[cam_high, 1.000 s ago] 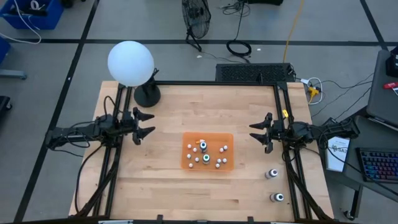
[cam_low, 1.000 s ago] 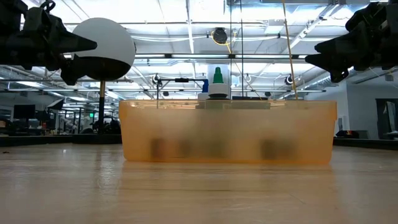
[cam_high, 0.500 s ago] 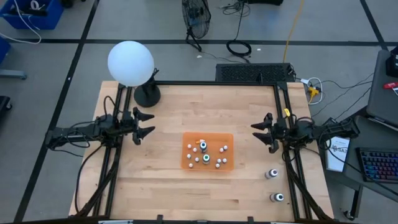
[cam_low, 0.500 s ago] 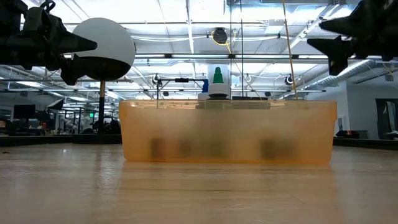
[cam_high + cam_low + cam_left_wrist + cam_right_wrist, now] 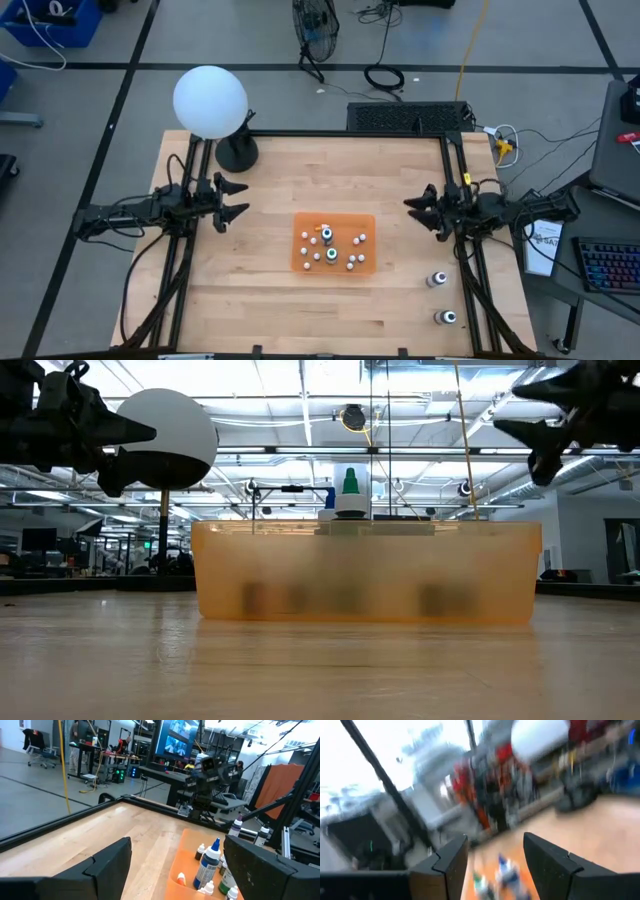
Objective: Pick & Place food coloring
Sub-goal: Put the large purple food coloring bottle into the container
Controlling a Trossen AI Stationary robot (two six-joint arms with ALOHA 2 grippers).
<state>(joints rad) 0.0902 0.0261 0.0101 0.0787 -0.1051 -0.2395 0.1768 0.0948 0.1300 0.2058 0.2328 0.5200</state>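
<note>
An orange tray (image 5: 300,262) sits mid-table and holds several small white-capped food coloring bottles (image 5: 330,247), upright on their bases. In the left wrist view the bottles (image 5: 212,865) include a taller one with a blue tip. Two more bottles (image 5: 437,279) (image 5: 447,317) stand on the bare wood near the table's right near corner. My left gripper (image 5: 243,198) hovers open to the left of the tray. My right gripper (image 5: 412,210) hovers open to the right of it, high above the table in the low view (image 5: 512,415). Neither touches anything.
A white globe lamp (image 5: 210,100) on a black base (image 5: 237,152) stands at the table's far left corner. Black frame rails (image 5: 345,135) run along the far edge and both sides. Bare wood lies between each gripper and the tray.
My right gripper has risen and drawn slightly toward the table's right edge, staying open; its wrist view is blurred. The left arm, the tray and the bottles have kept still.
</note>
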